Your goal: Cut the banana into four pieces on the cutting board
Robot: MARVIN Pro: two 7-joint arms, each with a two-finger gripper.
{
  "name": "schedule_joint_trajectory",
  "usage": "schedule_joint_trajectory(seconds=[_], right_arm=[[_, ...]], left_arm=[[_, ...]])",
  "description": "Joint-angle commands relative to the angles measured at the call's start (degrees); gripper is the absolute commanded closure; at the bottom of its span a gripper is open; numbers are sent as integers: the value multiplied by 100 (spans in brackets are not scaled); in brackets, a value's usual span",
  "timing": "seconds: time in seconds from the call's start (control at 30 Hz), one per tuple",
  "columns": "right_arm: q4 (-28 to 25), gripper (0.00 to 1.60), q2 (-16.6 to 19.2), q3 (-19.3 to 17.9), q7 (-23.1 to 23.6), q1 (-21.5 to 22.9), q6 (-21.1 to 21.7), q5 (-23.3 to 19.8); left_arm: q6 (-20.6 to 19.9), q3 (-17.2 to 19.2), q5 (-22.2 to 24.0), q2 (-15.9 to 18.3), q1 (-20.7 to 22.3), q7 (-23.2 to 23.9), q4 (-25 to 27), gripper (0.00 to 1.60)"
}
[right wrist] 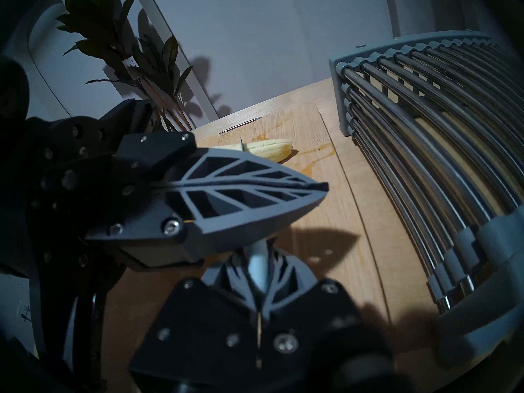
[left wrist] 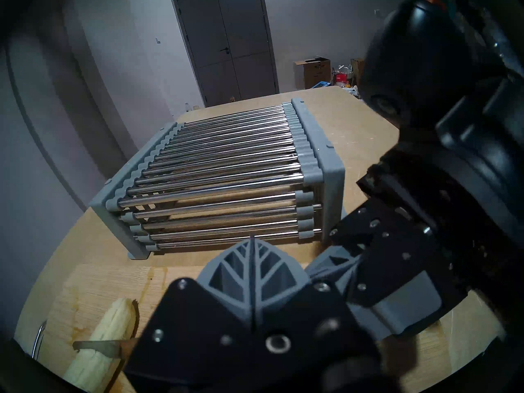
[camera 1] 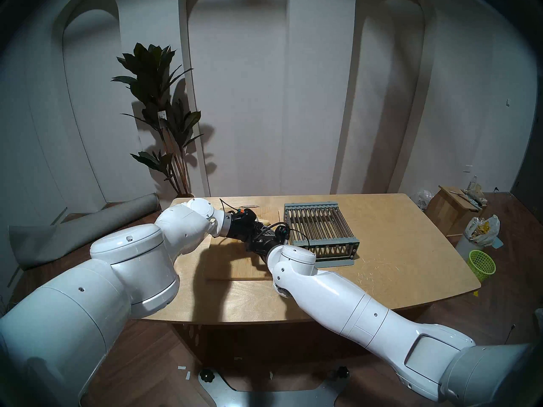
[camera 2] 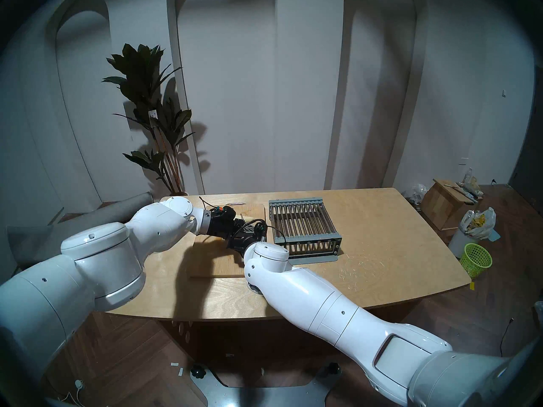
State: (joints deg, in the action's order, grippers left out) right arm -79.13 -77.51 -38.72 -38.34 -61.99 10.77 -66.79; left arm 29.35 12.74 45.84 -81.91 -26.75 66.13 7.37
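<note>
The step in hand looks like the first cut: the peeled, pale cream-yellow curved banana (left wrist: 110, 324) lies near the far end of the large light-brown bamboo cutting board (right wrist: 334, 208), close to the board's small metal handle (left wrist: 39, 338), and the thin dark blade of a grey-handled knife (left wrist: 97, 347) rests across it, with fruit showing on both sides of the blade and no separate slices anywhere in sight. The right gripper (right wrist: 256, 259) is clamped tight on the knife's grey handle. The left gripper (left wrist: 251, 245) has its fingers pressed fully together on nothing that can be seen, and it hangs just above the blade's line (whether it bears down on the knife's back I cannot tell). The next move, as I judge it, calls for a firm push of the blade straight down to the board, without rolling the soft fruit aside, and then a shift along the banana for the remaining cuts. The left wrist view alone shows the side of the blade standing on edge across the banana and the board's handle beside it. The right wrist view shows the blade only edge-on, but it is the one that reveals the handle between the right fingers. The head views hide nearly all of this behind the two black wrists, though they place the board beside the grey slatted metal rack (camera 1: 318, 230) on the pale wooden table (camera 1: 396, 250).
</note>
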Motion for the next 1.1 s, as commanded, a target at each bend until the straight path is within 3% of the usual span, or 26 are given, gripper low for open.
schedule_joint_trajectory(seconds=[0.0,0.6,1.07], right_arm=[[-20,160,-14,-261,12,358,-59,-14],[208,160,-109,-341,91,494,73,-177],[288,160,-196,-400,157,632,198,-237]], left_arm=[[-31,-67,-64,96,-44,-25,-84,160],[-67,-106,-43,177,-103,-168,-103,160],[-530,558,573,563,231,-496,-138,160]])
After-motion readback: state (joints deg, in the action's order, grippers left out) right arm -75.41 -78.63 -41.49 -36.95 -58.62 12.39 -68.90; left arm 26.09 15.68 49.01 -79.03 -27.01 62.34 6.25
